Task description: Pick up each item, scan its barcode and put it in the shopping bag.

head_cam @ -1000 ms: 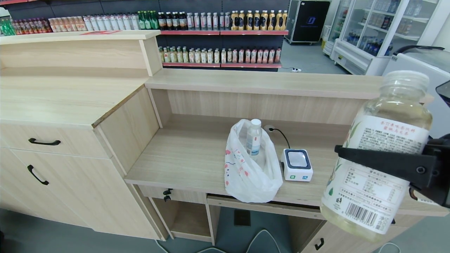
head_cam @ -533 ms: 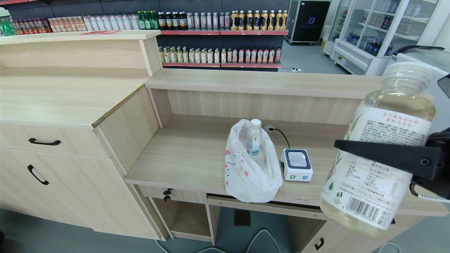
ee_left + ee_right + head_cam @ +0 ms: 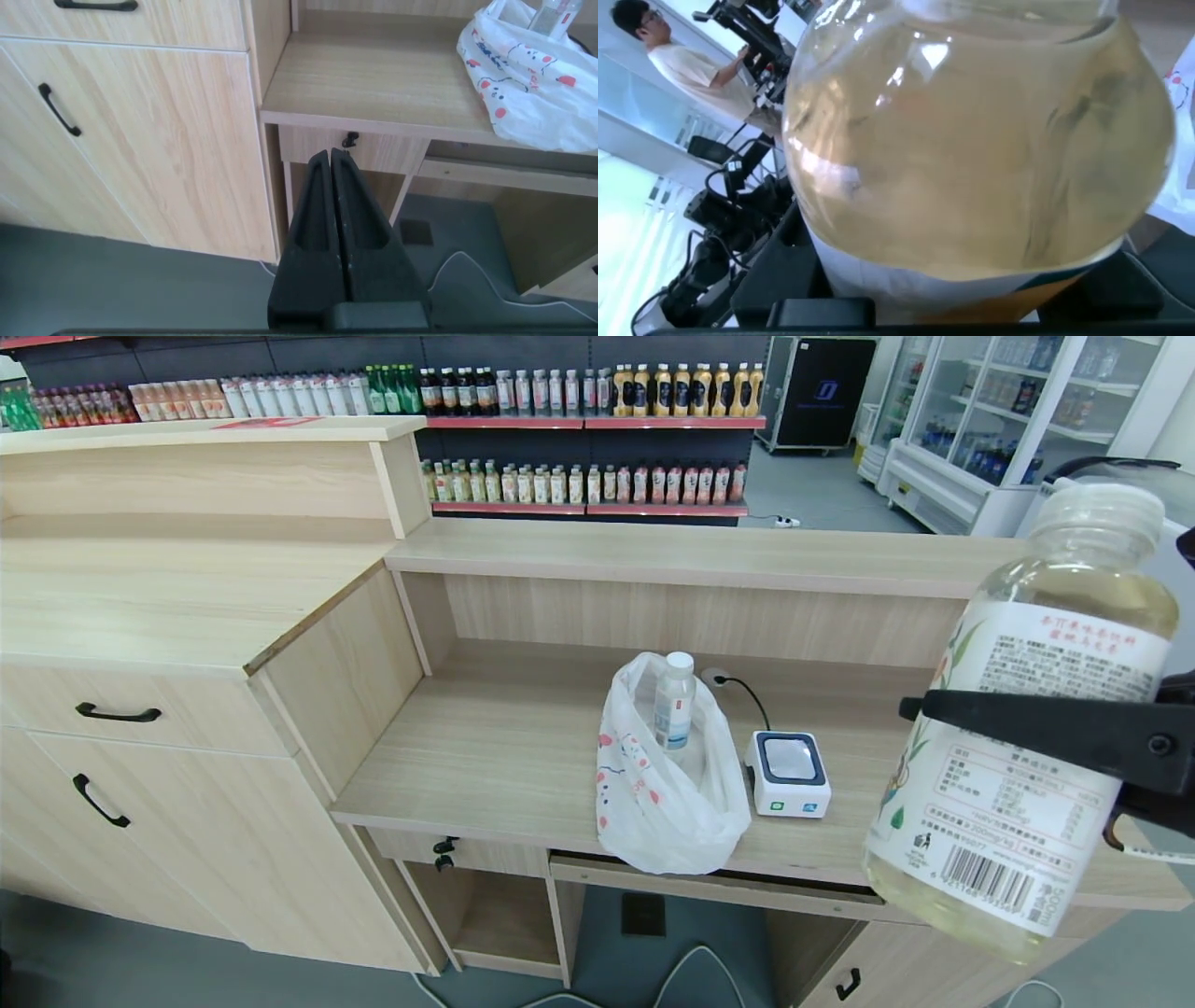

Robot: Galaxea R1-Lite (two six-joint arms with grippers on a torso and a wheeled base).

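head view: the right gripper [image 3: 1027,728] is clamped across the middle of a tea bottle [image 3: 1046,644], one black finger crossing the label, and holds it up close to the camera, tilted with the cap leaning away to the right. the barcode sits low on the label, facing the camera rather than the scanner [image 3: 790,772], which lies on the counter [image 3: 485,747] below and to the left of this gripper. the shopping bag [image 3: 653,793] stands just past the scanner, farther left again, with a small water bottle [image 3: 674,709] upright inside. the step in hand looks like carrying the bottle to be scanned; next the barcode likely needs turning down toward the scanner's glass window, then a short move left over the bag's mouth. the bottle is clear, smooth plastic with pale yellow liquid and a smooth paper-like wrap; the bag is thin, crinkled white film with red print and may sag.

left wrist view: the left gripper [image 3: 334,201] hangs low, its two black fingers pressed together with nothing between them. the bag [image 3: 533,84] sits up on the wood-grain counter, ahead of and well apart from it.

right wrist view: the bottle's rounded, glossy shoulder bulges right in front of the gripper body, liquid sloshed inside.
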